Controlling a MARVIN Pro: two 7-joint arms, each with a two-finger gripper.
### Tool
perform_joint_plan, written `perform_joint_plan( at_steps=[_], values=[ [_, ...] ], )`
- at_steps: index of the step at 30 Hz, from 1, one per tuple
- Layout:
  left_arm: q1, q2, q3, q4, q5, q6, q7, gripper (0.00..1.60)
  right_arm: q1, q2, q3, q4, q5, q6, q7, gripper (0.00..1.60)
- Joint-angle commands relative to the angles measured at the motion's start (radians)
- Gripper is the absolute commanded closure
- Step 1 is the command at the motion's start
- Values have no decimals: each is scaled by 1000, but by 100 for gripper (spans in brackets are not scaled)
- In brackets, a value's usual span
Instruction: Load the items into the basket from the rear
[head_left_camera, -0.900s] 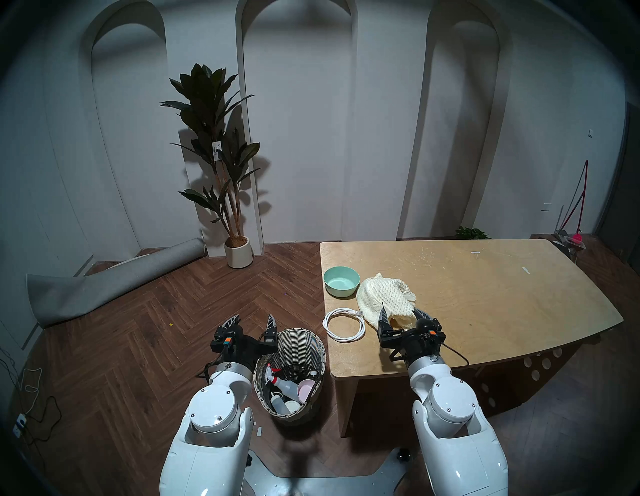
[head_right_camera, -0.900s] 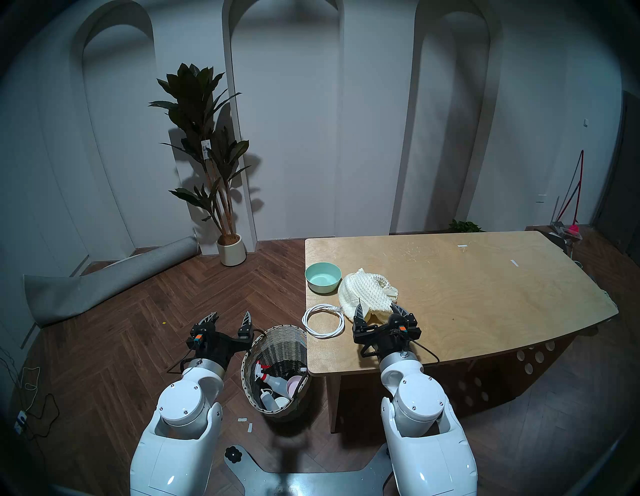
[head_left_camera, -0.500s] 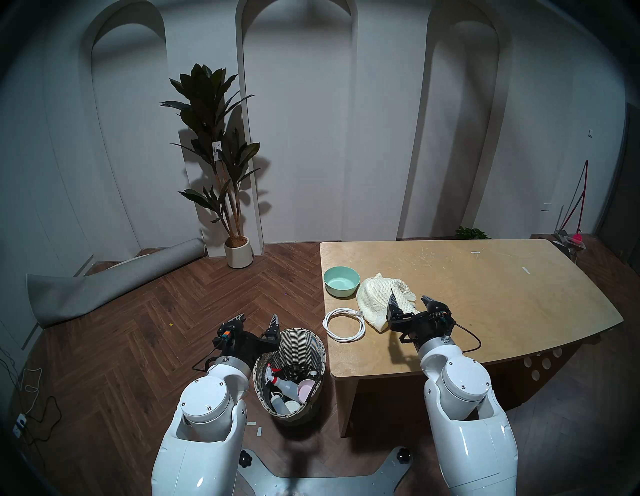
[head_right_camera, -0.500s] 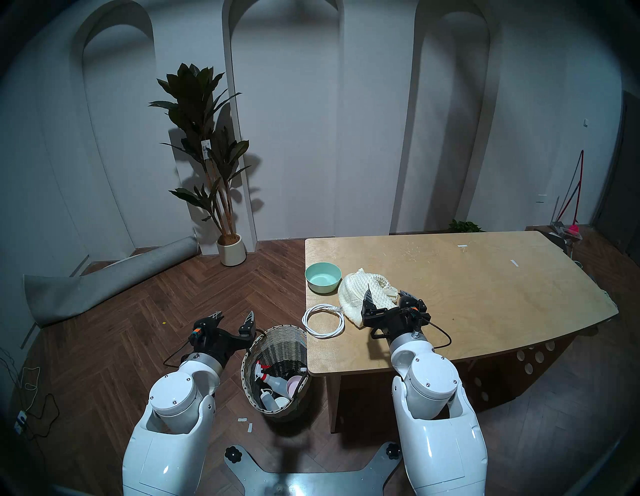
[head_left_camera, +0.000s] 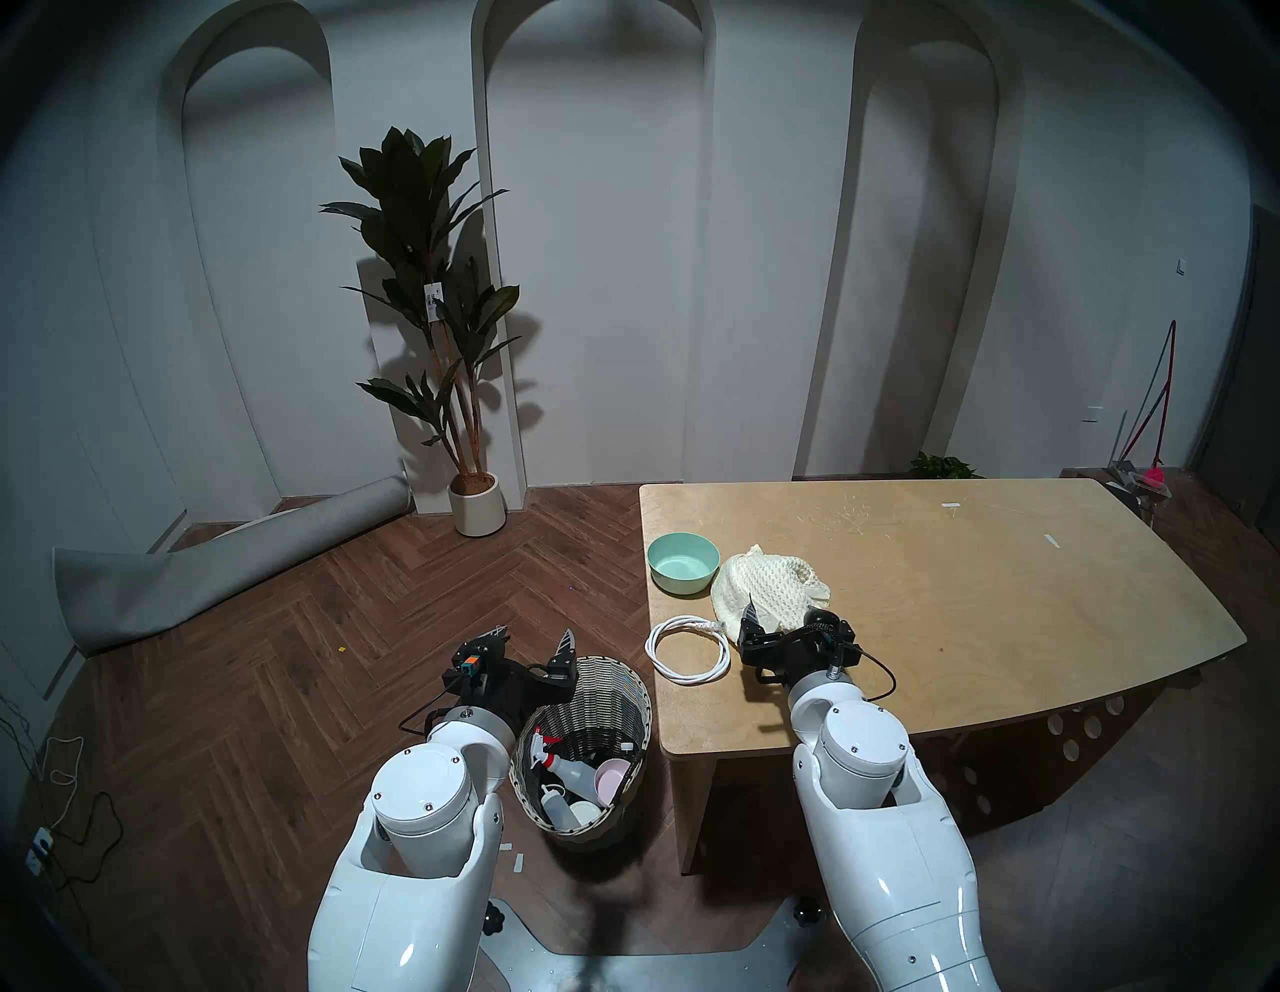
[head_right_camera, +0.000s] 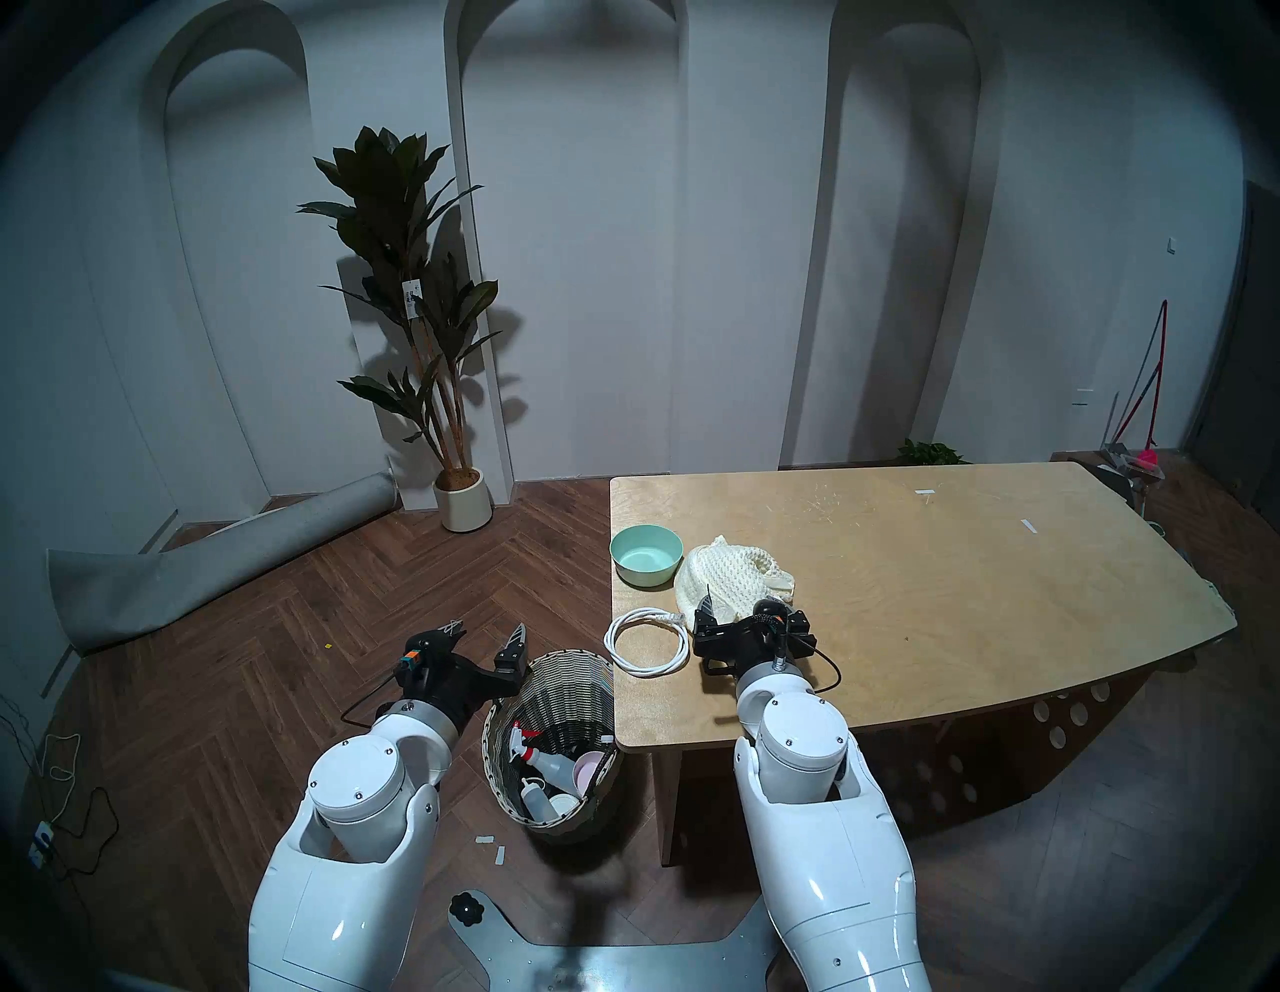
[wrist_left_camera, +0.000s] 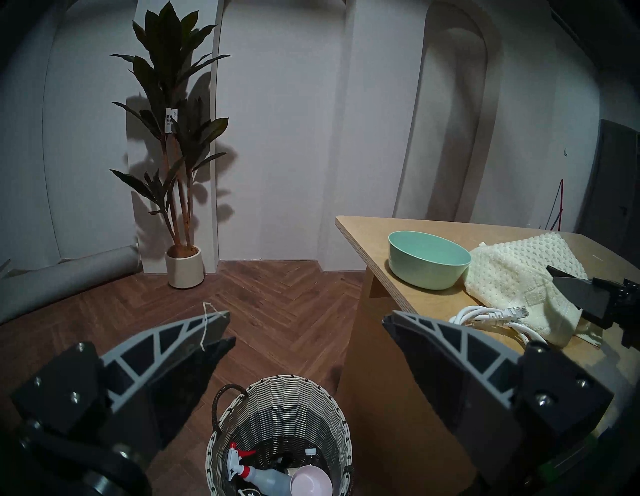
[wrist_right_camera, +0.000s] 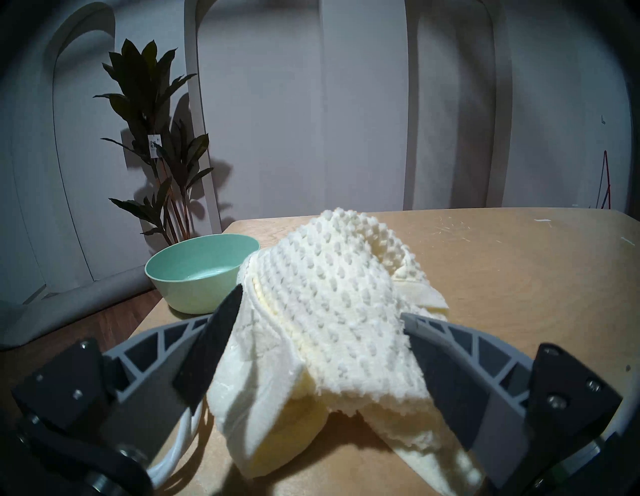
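Note:
The cream waffle-knit cloth (head_left_camera: 769, 578) lies crumpled on the table (head_left_camera: 983, 623), next to the mint-green bowl (head_left_camera: 681, 562) and the white cable coil (head_left_camera: 688, 651). My right gripper (head_left_camera: 779, 609) is open, low over the cloth's near end, one finger on each side of it; the right wrist view shows the cloth (wrist_right_camera: 329, 277) between the fingers (wrist_right_camera: 207, 353). The wicker basket (head_left_camera: 609, 693) stands on the floor by the table's near left corner. My left gripper (head_left_camera: 535, 632) is open and empty above the floor, just left of the basket's far rim.
The basket holds a red-triggered spray bottle (head_left_camera: 564, 762), a white squeeze bottle and a pink cup (head_left_camera: 609, 779). A potted plant in a white pot (head_left_camera: 476, 502) and a rolled grey carpet (head_left_camera: 208, 561) lie at the back left. The bowl sits close to the table's left edge.
My right gripper has moved forward, then left and lower, so its open fingers now straddle the cloth's near end. My left gripper has shifted right, closer to the basket.

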Motion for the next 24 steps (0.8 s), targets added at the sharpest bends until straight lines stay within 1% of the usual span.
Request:
perform_joint_plan(
  at_steps=[1, 3, 5, 6, 7, 8, 9, 10, 11, 12, 14, 15, 17, 18, 21, 22, 23, 24],
  values=[
    [4, -10, -3, -35, 5, -11, 18, 0, 112, -19, -12, 53, -8, -35, -31, 0],
    [7, -12, -3, -37, 7, -11, 24, 0, 140, -22, -21, 86, -9, -34, -42, 0],
    [8, -13, -2, -39, 9, -11, 30, 0, 151, -22, -28, 109, -11, -35, -53, 0],
    [9, -14, -2, -40, 11, -11, 33, 0, 171, -25, -30, 135, -13, -37, -59, 0],
    [10, -15, -2, -41, 12, -11, 36, 0, 172, -25, -32, 145, -22, -42, -62, 0],
    [11, -15, -1, -42, 13, -11, 39, 0, 185, -29, -32, 167, -25, -45, -68, 28],
    [11, -15, -1, -42, 13, -11, 39, 0, 185, -29, -32, 167, -25, -45, -68, 28],
    [11, -16, -1, -43, 14, -10, 43, 0, 198, -33, -30, 197, -28, -51, -80, 87],
    [11, -16, -1, -43, 14, -10, 43, 0, 198, -33, -30, 197, -28, -51, -80, 87],
    [11, -17, 0, -43, 17, -9, 48, 0, 226, -42, -23, 236, -36, -54, -91, 136],
    [9, -17, 1, -42, 18, -8, 51, 0, 245, -42, -14, 255, -33, -61, -94, 160],
    [7, -17, 2, -40, 20, -7, 53, 0, 257, -38, -13, 265, -30, -66, -99, 160],
    [6, -17, 3, -39, 21, -7, 53, 0, 256, -36, -10, 258, -28, -65, -101, 160],
    [4, -16, 4, -39, 21, -7, 54, 0, 253, -34, -3, 243, -22, -61, -100, 160],
    [-2, -16, 6, -33, 22, -5, 56, 0, 233, -26, 22, 155, -13, -49, -104, 160],
    [-4, -16, 7, -31, 23, -4, 56, 0, 236, -28, 30, 142, -13, -56, -114, 160],
    [-6, -15, 8, -30, 24, -3, 57, 0, 256, -31, 41, 149, -3, -93, -114, 160],
    [-6, -15, 8, -30, 24, -3, 57, 0, 256, -31, 41, 149, -3, -93, -114, 160]
  ],
)
